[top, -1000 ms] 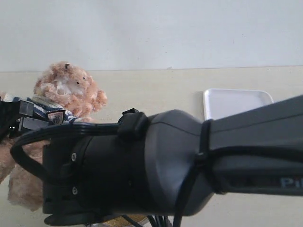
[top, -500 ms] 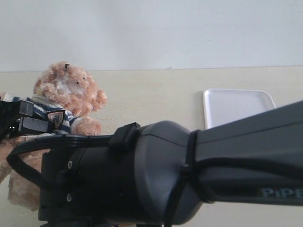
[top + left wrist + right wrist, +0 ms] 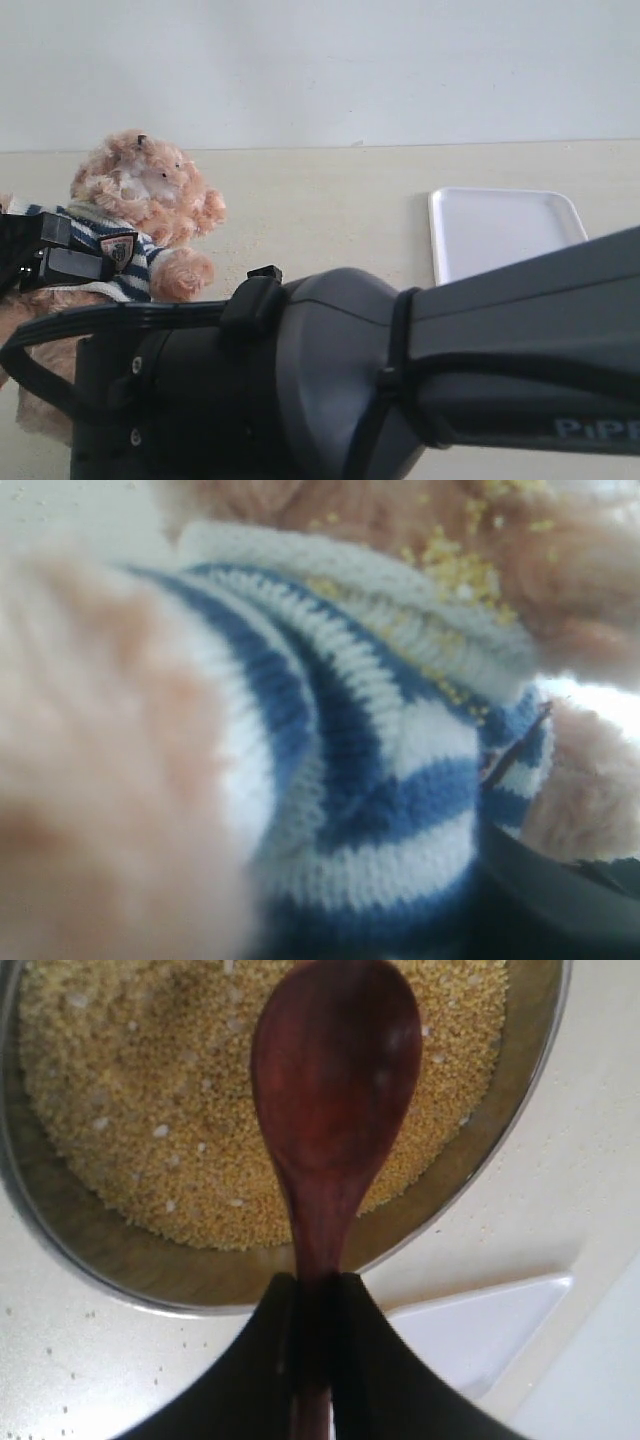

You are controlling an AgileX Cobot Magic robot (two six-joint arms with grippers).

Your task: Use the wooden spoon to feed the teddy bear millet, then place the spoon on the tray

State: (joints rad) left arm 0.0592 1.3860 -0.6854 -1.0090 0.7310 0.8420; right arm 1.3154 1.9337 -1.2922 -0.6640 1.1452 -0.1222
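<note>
Near the front of the table, the right gripper (image 3: 315, 1285) is clamped on the thin handle of the small dark reddish-brown wooden spoon (image 3: 335, 1110). It holds it just behind the oval bowl, so the spoon sticks straight out like a rigid extension of the arm. The spoon hangs over the golden-yellow millet (image 3: 130, 1110) that fills the round shallow metal bowl (image 3: 130, 1270), and I judge it poised for a scoop. The face of the spoon that shows is smooth and carries no grain. A corner of the flat white rectangular plastic tray (image 3: 500, 225) lies just beside the metal bowl, to the right and farther back, handy for laying the spoon down later.

To the left sits the fluffy light-brown teddy bear (image 3: 140, 190) in its navy-and-white striped shirt (image 3: 370, 770), upright with its pale muzzle turned upward. The left gripper (image 3: 60, 250) presses against its striped side, probably to steady it for feeding. Whether those jaws actually pinch the bear I cannot tell. Yellow grains dot the collar and the fur above it. The bulky black right arm (image 3: 400, 370) hides the metal bowl in the exterior view.
</note>
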